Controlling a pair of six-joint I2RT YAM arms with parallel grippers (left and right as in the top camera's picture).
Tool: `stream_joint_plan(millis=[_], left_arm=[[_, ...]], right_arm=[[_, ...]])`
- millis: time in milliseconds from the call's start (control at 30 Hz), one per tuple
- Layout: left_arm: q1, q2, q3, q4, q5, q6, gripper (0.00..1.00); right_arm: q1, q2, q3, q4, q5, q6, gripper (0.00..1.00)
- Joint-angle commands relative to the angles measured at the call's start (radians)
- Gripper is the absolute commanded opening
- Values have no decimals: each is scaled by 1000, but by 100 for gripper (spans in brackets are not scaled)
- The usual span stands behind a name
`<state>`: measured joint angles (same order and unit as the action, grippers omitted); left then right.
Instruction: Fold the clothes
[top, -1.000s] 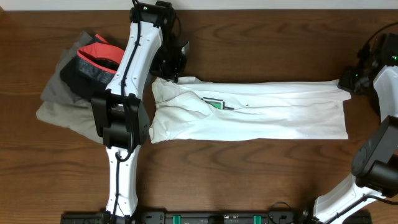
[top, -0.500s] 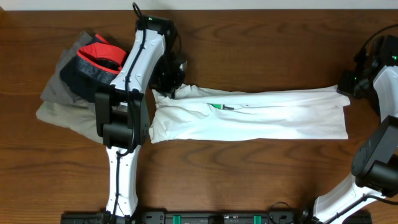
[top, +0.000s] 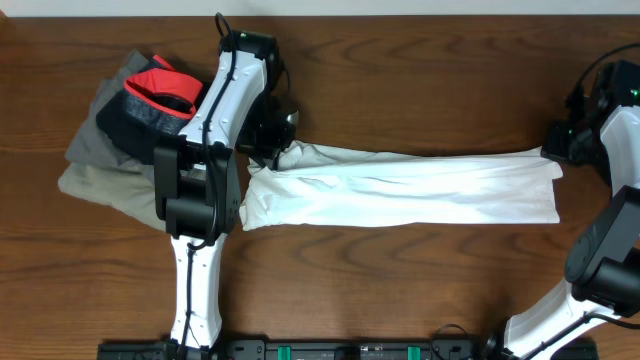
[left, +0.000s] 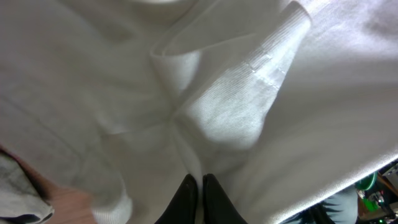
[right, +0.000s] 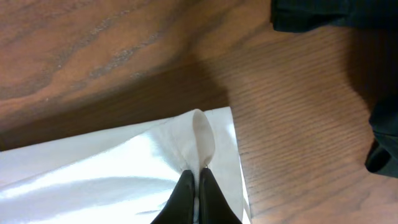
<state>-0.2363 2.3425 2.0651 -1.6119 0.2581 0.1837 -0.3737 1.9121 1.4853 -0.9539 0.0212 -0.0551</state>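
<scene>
2 arms, 1 white shirt (top: 420, 195), and the fold is under way. Nearest the arm bases the table (top: 400, 290) is bare wood. Just beyond, the shirt lies as a long narrow band running left to right, its near edge flat on the wood.

Both pincers are at work on the band's far edge. The left pincer (left: 200, 185) has its 2 fingers closed tight on a pinch of white cloth at the left end, close to a ribbed hem, and the fabric bunches around the tips. The right pincer (right: 194, 179) is closed too. It nips a small raised loop of cloth at the far right corner, while the rest of that corner rests on the wood. Between them the far edge runs as a drawn line. No chest print shows, so I judge the front is turned inward.

My read is that a lengthwise fold is nearly done. The held edge is not yet laid down, and cross folds come after that. Farthest off, at the far left beside the left arm, a heap of clothes (top: 110, 150) in grey, black and red sits crumpled and unfolded, so most of the job is left.
</scene>
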Motion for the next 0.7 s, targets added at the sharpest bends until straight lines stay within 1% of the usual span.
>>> stream_joint_plan(millis=[0,67,100,133,167,200,233,300,467,533,667], left_arm=[[-6,2,-6,-72,-5,-5,6],[-10,2,-6,-79,-6,-5,6],[-12,1,-6,-79,-6,-5,8],[-14,1,-6,-79,-6,-5,14],[-14,0,-6,-79,-6,-5,30],[-15,-3,-6,-79,-6,-5,62],[-14,-9,-6,-79,-11,-4,65],[-11,-30,-6,-79,-36,-4,66],[10,-127,-6,-78,-43,-4,65],[26,-180,-6,-73,-43,-5,65],[71,-278,-6,-19,-42,-5,65]], right_arm=[[-6,-14,-2,-1,43,-14,2],[-6,-14,-2,-2,43,-14,7],[-6,-14,-2,-2,43,-14,15],[-7,-14,-2,-2,43,-14,20],[-7,-14,-2,-2,43,-14,25],[-7,-14,-2,-2,43,-13,31],[-7,-14,-2,0,43,-13,35],[-11,-14,-2,2,43,-12,41],[-35,-14,-2,22,33,55,52],[-48,-14,-2,30,-15,55,58],[-86,-12,-2,38,-130,51,64]])
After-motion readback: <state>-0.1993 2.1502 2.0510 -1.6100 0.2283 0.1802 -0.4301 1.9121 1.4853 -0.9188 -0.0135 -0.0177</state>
